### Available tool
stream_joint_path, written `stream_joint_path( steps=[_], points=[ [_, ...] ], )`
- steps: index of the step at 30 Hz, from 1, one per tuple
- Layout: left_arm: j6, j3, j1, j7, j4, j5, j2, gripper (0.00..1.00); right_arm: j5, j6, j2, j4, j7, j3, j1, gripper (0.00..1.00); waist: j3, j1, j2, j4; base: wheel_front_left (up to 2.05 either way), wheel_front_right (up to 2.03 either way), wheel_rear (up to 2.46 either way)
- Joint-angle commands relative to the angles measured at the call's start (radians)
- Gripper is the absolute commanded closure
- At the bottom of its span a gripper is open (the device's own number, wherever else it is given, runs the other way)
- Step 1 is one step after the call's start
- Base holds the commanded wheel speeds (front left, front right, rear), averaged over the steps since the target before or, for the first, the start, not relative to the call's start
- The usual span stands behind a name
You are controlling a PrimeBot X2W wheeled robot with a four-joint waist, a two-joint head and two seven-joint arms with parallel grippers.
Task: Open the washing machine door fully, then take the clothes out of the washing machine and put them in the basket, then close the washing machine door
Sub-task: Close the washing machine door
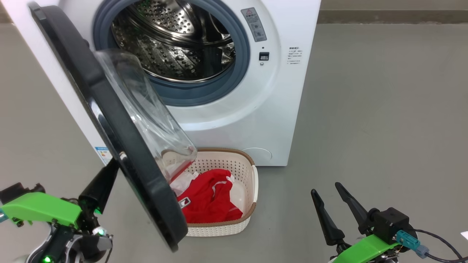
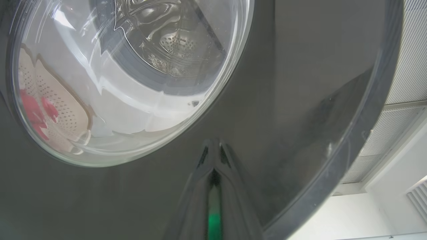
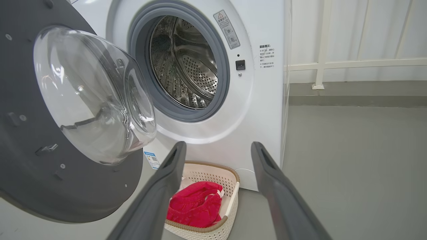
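The washing machine (image 1: pixel 278 109) stands with its steel drum (image 1: pixel 172 47) showing no clothes. The washing machine door (image 1: pixel 106 120) hangs swung out, black rim edge-on, glass bowl (image 1: pixel 146 109) facing the opening. My left gripper (image 1: pixel 111 168) is shut, its tips against the door's outer black face (image 2: pixel 300 83); the left wrist view shows the joined fingertips (image 2: pixel 220 156) mirrored in the gloss. Red clothes (image 1: pixel 208 201) with white trim lie in the cream basket (image 1: pixel 252 182) on the floor below the door. My right gripper (image 1: pixel 326 188) is open and empty, right of the basket (image 3: pixel 233 200).
Grey floor (image 1: pixel 384 128) spreads wide to the machine's right. A white wall and railing (image 3: pixel 320 63) stand behind. The door's lower edge overhangs the basket's left side. A white scrap (image 1: pixel 464 235) lies at the right edge.
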Motion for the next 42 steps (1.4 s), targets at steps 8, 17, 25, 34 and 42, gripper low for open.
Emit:
stream_joint_path(
  steps=[8,17,25,34,42],
  points=[
    [-0.004,0.018,0.001,-0.029,-0.033,-0.025,0.012,1.00,-0.005,0.007,-0.005,-0.019,-0.006,0.018,-0.040,0.00,-0.011,0.0000,-0.0001,-0.006,0.00,0.00,0.00],
    [-0.064,0.081,0.028,-0.135,-0.045,0.016,0.017,0.00,-0.006,0.007,-0.004,-0.017,-0.006,0.019,-0.036,0.00,-0.022,0.0000,-0.0001,0.003,0.00,0.00,0.00],
    [-0.213,0.046,0.117,-0.350,-0.053,0.363,0.131,0.00,-0.005,0.007,-0.002,-0.016,-0.006,0.020,-0.037,0.00,-0.026,0.0000,-0.0001,-0.001,0.00,0.00,0.00],
    [-0.219,-0.095,0.224,-0.689,0.017,0.935,0.243,0.00,-0.021,0.007,-0.004,-0.015,-0.006,0.021,-0.032,0.00,-0.032,0.0000,-0.0001,-0.008,0.00,0.00,0.00],
    [-0.177,-0.126,0.293,-0.735,0.077,1.164,0.192,0.00,-0.038,0.007,-0.003,-0.018,-0.006,0.026,-0.031,0.00,-0.041,0.0000,-0.0001,-0.015,0.00,0.00,0.00]
  ],
)
